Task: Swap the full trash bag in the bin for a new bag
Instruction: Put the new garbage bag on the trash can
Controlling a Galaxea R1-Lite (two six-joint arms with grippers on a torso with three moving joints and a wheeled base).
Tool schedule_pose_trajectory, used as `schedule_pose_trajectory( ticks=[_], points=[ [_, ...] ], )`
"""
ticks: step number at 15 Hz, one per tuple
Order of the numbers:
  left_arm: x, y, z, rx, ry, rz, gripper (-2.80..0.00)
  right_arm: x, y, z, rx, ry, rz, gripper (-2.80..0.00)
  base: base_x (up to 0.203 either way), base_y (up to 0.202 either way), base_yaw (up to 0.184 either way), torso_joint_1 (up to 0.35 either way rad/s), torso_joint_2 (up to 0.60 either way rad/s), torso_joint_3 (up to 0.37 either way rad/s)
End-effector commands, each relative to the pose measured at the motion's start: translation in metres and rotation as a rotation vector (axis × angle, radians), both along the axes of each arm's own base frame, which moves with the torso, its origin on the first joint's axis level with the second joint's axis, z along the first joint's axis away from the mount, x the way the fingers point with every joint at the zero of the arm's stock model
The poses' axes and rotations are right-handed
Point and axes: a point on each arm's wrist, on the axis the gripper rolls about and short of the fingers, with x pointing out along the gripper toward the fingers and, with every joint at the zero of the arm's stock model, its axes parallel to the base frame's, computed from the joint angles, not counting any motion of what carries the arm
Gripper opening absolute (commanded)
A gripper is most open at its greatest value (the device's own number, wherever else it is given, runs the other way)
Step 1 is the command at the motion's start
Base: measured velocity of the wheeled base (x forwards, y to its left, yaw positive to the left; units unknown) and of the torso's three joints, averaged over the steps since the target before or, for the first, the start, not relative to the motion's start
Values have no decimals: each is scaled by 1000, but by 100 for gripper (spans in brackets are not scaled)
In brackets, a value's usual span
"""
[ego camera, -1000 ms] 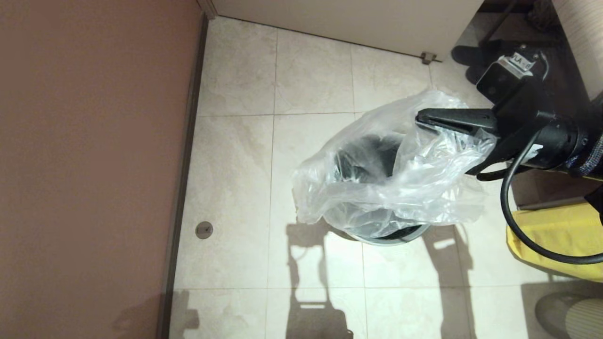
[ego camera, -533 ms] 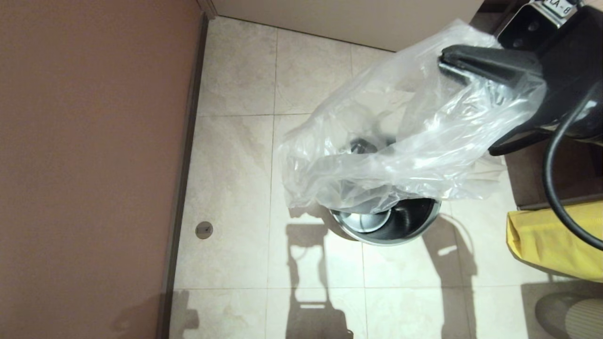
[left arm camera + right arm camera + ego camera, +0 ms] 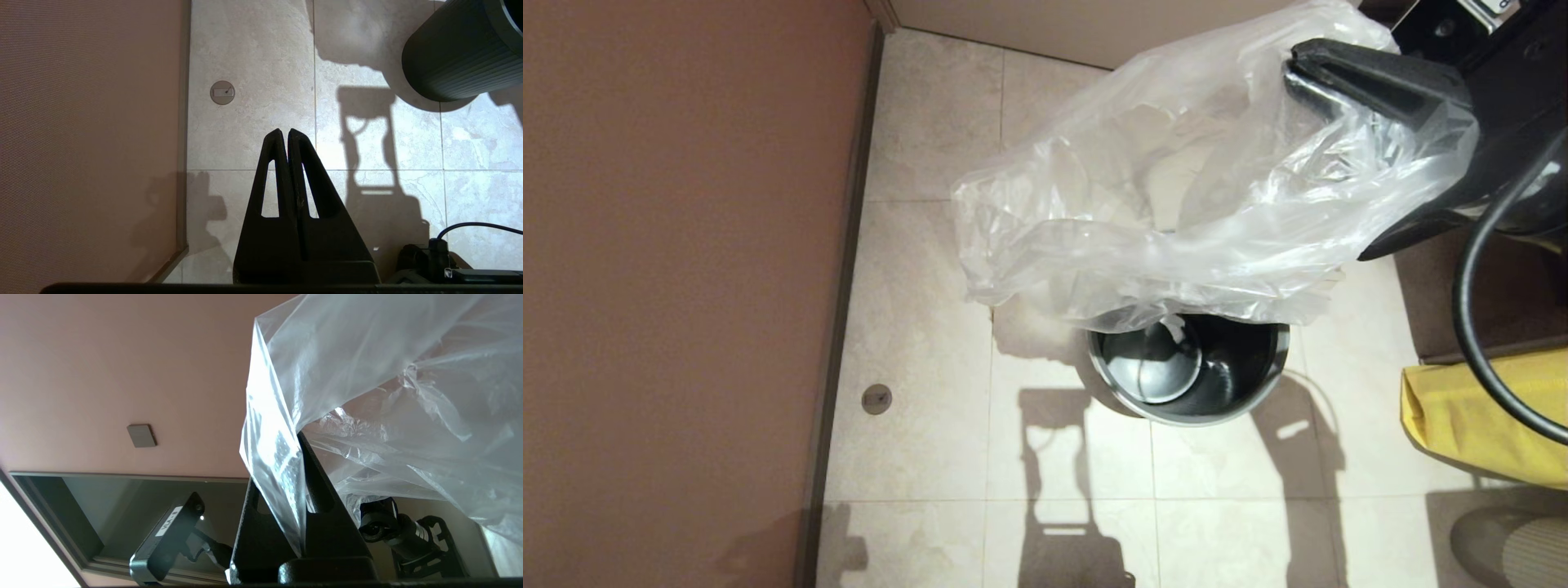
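The small round grey bin (image 3: 1262, 392) stands on the tiled floor, its dark inner wall and shiny bottom (image 3: 1160, 371) exposed. Its ribbed outer wall (image 3: 457, 61) shows in the left wrist view. The clear crinkly new bag (image 3: 1176, 204) hangs in the air above and behind the bin, clear of its rim. My right gripper (image 3: 1294, 69) is shut on the bag's edge, up high at the right; the film (image 3: 273, 465) is pinched between its fingers. My left gripper (image 3: 284, 132) is shut with nothing in it, high over the floor to the left of the bin.
A brown wall (image 3: 686, 286) runs along the left with a skirting edge. An opaque yellow bag (image 3: 1478, 416) lies on the floor at the right. A round floor fitting (image 3: 876, 398) sits near the wall. A white door (image 3: 1135, 33) closes the back.
My right gripper has lifted the clear bag up and away from the bin. The bag covered the bin's mouth a second ago; now it hangs above it and the bin's inside shows.
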Motion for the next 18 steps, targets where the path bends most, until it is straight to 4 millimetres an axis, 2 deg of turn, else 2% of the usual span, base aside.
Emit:
schedule_pose_trajectory(
  ticks=[1, 3, 8, 9, 13, 16, 18],
  points=[
    [0, 0, 0, 0, 1, 0, -280, 26, 6, -26, -2, 38, 4, -280, 0, 0, 0, 0, 0, 0],
    [0, 0, 0, 0, 1, 0, -280, 54, -1, -61, -20, 134, -31, -280, 0, 0, 0, 0, 0, 0],
    [0, 0, 0, 0, 1, 0, -280, 106, -65, -127, -105, 224, -232, -280, 0, 0, 0, 0, 0, 0],
    [0, 0, 0, 0, 1, 0, -280, 110, -76, -132, -125, 202, -252, -280, 0, 0, 0, 0, 0, 0],
    [0, 0, 0, 0, 1, 0, -280, 101, -103, -113, -134, 132, -301, -280, 0, 0, 0, 0, 0, 0],
    [0, 0, 0, 0, 1, 0, -280, 85, -114, -94, -134, 107, -314, -280, 0, 0, 0, 0, 0, 0],
    [0, 0, 0, 0, 1, 0, -280, 76, -124, -90, -151, 98, -322, -280, 0, 0, 0, 0, 0, 0]
  ],
)
